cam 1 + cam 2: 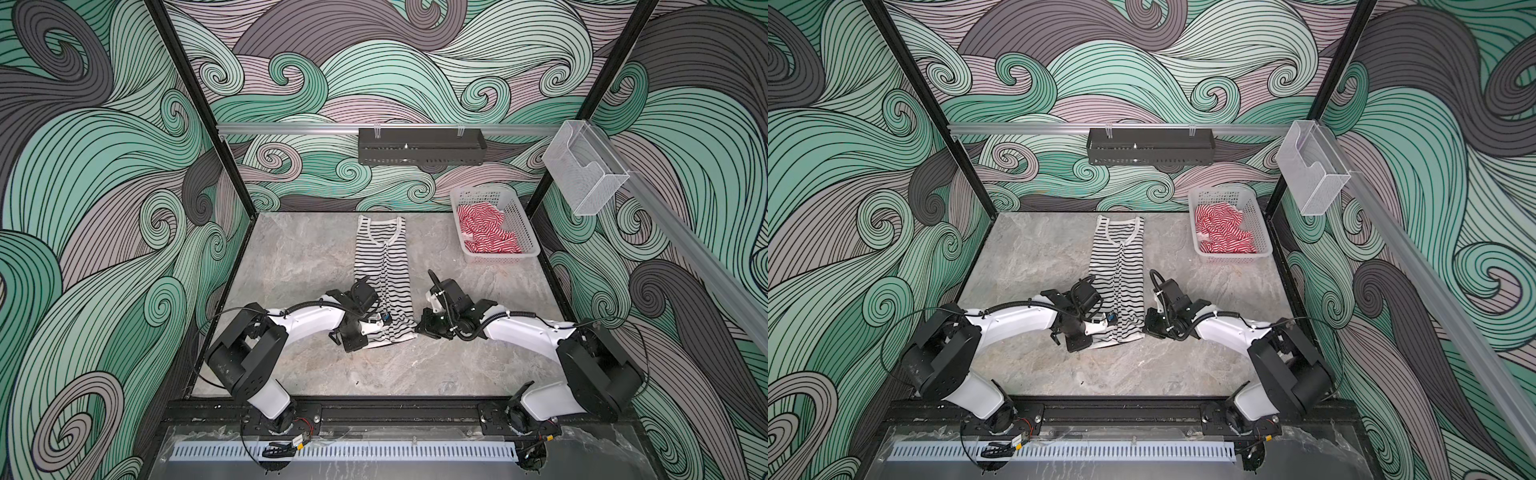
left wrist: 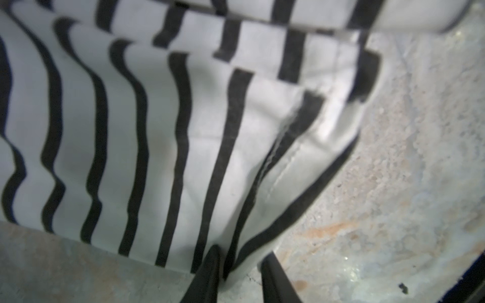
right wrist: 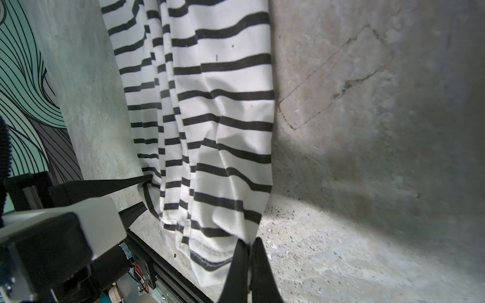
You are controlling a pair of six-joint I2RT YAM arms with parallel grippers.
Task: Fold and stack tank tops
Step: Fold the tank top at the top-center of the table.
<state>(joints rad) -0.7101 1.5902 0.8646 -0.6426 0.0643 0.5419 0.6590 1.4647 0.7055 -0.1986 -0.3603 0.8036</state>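
Black-striped top point(image 1: 384, 266): narrow-folded on bench point(image 1: 291, 365), hem nearest me. My right jaws pinch one hem corner; left jaws straddle the other, grip uncertain. I should lift both level, hem taut. Red top point(image 1: 486, 232): in basket point(image 1: 498, 258).

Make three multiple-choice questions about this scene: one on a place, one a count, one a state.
1. Where is the red-and-white tank top? A white basket; B rail; C left arm.
2. Tank tops lying on the table outside the basket? A none; B one; C two.
3. The right hand is: A open over basket; B shut on the black-and-white tank top's hem; C open, empty.
A, it lies bunched inside; B, only the black-and-white one; B, its fingers pinch the hem corner.
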